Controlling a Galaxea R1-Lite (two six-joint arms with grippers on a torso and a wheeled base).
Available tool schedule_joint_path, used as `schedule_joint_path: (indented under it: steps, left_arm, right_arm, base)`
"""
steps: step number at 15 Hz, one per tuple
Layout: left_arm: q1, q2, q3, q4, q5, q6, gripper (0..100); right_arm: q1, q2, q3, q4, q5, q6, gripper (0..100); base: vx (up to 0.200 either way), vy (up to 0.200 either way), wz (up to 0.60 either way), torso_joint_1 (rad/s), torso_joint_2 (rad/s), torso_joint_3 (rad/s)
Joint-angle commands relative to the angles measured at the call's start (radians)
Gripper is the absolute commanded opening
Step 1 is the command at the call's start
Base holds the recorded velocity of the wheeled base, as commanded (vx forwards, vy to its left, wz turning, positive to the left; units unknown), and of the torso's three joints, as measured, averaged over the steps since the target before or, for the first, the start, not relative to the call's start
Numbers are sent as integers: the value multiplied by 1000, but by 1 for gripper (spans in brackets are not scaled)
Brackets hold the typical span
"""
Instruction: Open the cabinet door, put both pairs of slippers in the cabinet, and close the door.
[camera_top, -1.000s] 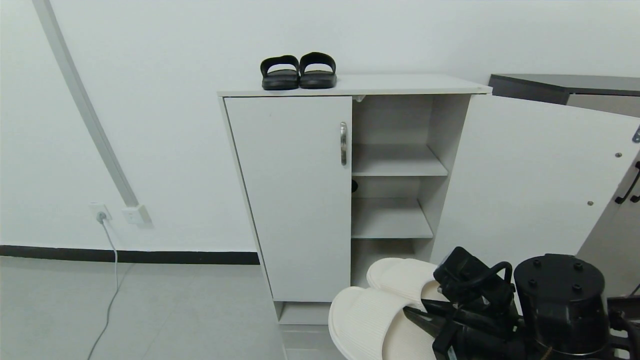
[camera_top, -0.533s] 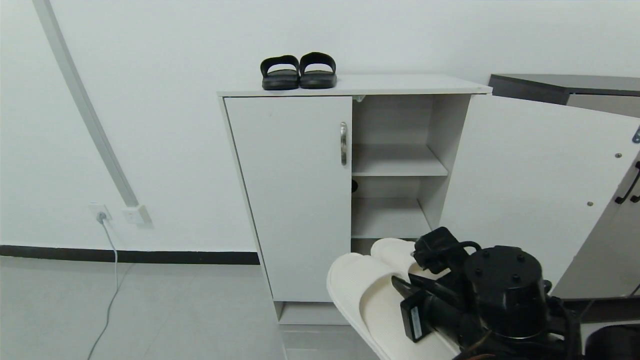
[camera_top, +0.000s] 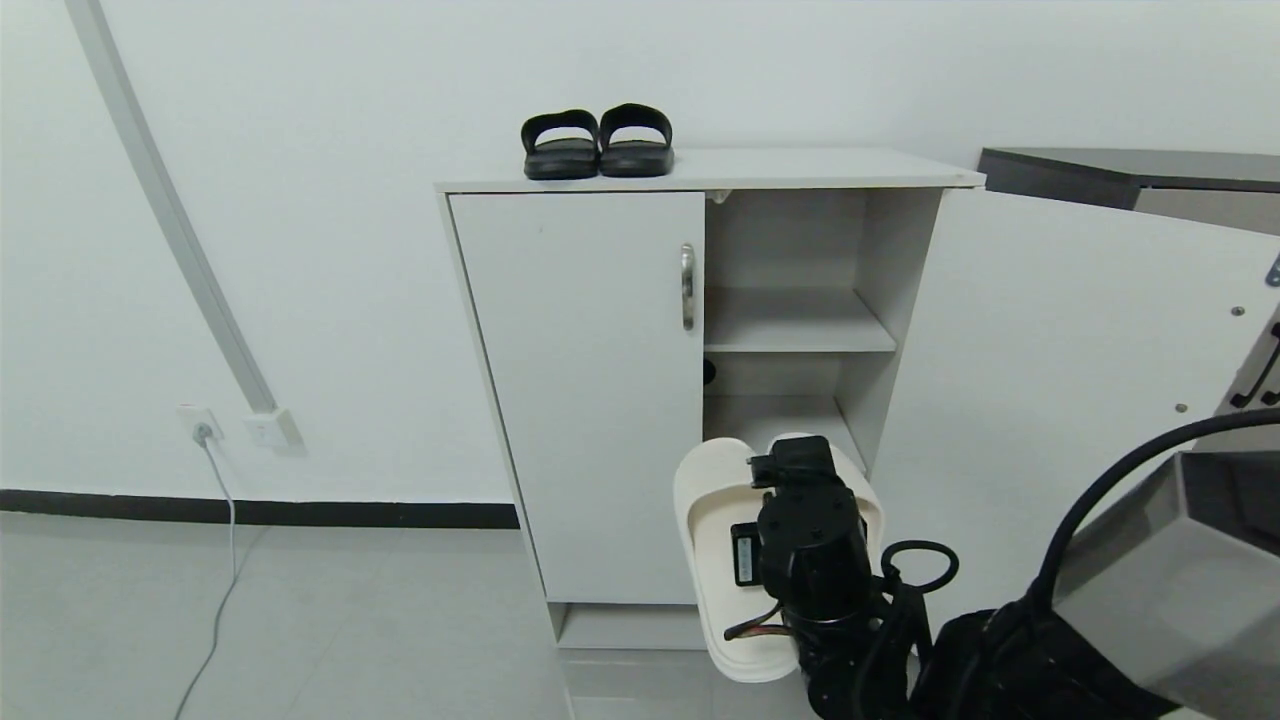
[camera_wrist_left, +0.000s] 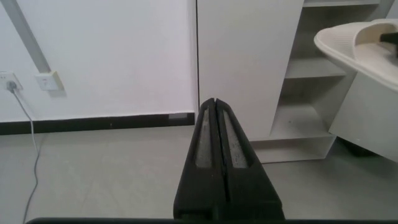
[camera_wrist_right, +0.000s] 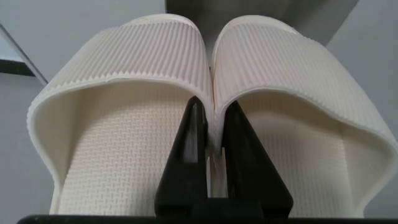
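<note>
Now that the right gripper (camera_wrist_right: 213, 118), clenched on the white slippers' (camera_top: 712, 500) inner edges, has swung them up from low right to the open cabinet's (camera_top: 800, 170) mouth, shelving looks next; black slippers (camera_top: 597, 140) still sit on the cabinet top.

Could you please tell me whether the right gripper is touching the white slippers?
Touching. The right wrist view shows the right gripper pinching the two white slippers together by their adjoining inner walls, with no gap.
</note>
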Motion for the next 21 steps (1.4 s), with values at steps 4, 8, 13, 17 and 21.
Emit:
schedule_joint_path:
  steps: [4,8,13,17,21]
  left_arm:
    - [0,3,0,0,0,-1,0]
    - [0,3,0,0,2,-3,0]
    - [0,3,0,-2,0,-3,0]
    - [0,3,0,0,2,-3,0]
    - [0,3,0,0,0,-3,0]
  right_arm:
    - [-11,62,-22,1,-4,5,0]
    - [-26,75,-26,1,-4,5,0]
    - [-32,104,-33,-8,-1,13,0]
    - [-39,146,-55,-13,9,48,0]
    - [-39,172,-61,-54,39,51,0]
  base:
    - [0,-50,0,2,3,5]
    - [0,-200,0,2,-1,0]
    - [0,-80,0,0,2,4]
    - [0,0,0,0,0,0]
    - [0,0,0,0,0,0]
